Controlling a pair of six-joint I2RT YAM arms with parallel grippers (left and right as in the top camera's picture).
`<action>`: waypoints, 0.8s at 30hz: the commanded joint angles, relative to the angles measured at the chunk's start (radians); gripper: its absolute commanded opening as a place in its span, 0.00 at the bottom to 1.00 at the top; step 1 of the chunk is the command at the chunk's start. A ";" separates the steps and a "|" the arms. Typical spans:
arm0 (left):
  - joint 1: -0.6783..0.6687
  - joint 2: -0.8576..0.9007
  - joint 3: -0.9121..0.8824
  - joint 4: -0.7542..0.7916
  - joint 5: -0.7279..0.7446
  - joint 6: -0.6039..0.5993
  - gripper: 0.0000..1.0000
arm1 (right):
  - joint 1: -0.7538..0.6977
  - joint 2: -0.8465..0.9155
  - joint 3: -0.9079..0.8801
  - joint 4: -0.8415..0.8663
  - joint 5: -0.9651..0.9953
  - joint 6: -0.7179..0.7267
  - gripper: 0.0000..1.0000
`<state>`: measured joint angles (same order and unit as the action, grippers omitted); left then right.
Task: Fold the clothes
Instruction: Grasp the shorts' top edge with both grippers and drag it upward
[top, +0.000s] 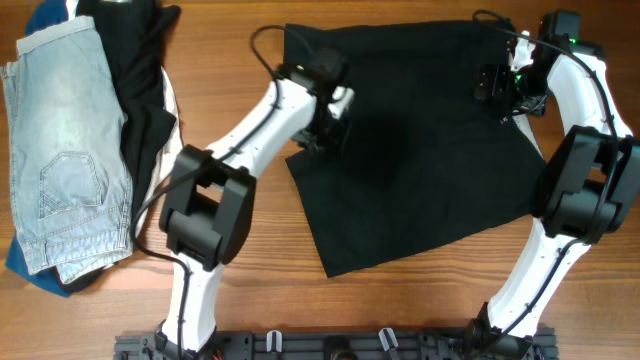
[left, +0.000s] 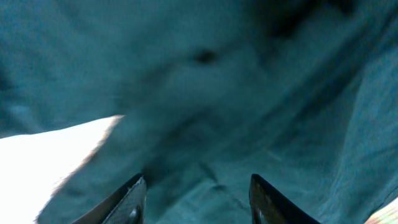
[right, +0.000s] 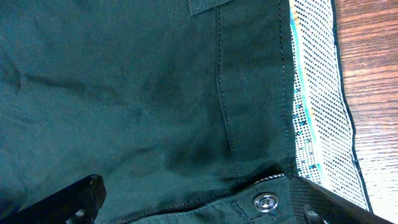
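Observation:
A dark, nearly black garment (top: 410, 150) lies spread flat in the middle and right of the table. My left gripper (top: 325, 125) hovers over its left edge, open, with dark cloth (left: 205, 124) close below the fingertips (left: 196, 196). My right gripper (top: 505, 95) is over the garment's upper right part, open. The right wrist view shows the waistband with a metal snap button (right: 266, 201) and a white dotted lining (right: 317, 93) between and beside the open fingers (right: 199, 202).
A pile of clothes sits at the far left: light blue denim shorts (top: 65, 150) on top, black garments (top: 140, 70) beside them and a blue piece (top: 25, 265) beneath. Bare wooden table (top: 420, 290) lies in front of the dark garment.

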<state>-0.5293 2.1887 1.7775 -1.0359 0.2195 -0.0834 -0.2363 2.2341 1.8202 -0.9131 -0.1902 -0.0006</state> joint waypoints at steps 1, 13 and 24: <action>-0.024 0.004 -0.074 0.025 0.005 0.133 0.56 | 0.005 -0.031 0.020 -0.008 -0.021 0.011 1.00; 0.130 0.005 -0.223 0.072 -0.173 0.151 0.56 | 0.017 -0.031 0.020 -0.010 -0.039 0.011 1.00; 0.250 0.005 -0.344 0.108 -0.177 0.130 0.75 | 0.062 -0.031 0.020 -0.008 -0.074 0.011 1.00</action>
<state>-0.3401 2.1227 1.5078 -0.9150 0.1162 0.0475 -0.1974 2.2341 1.8202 -0.9203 -0.2401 -0.0002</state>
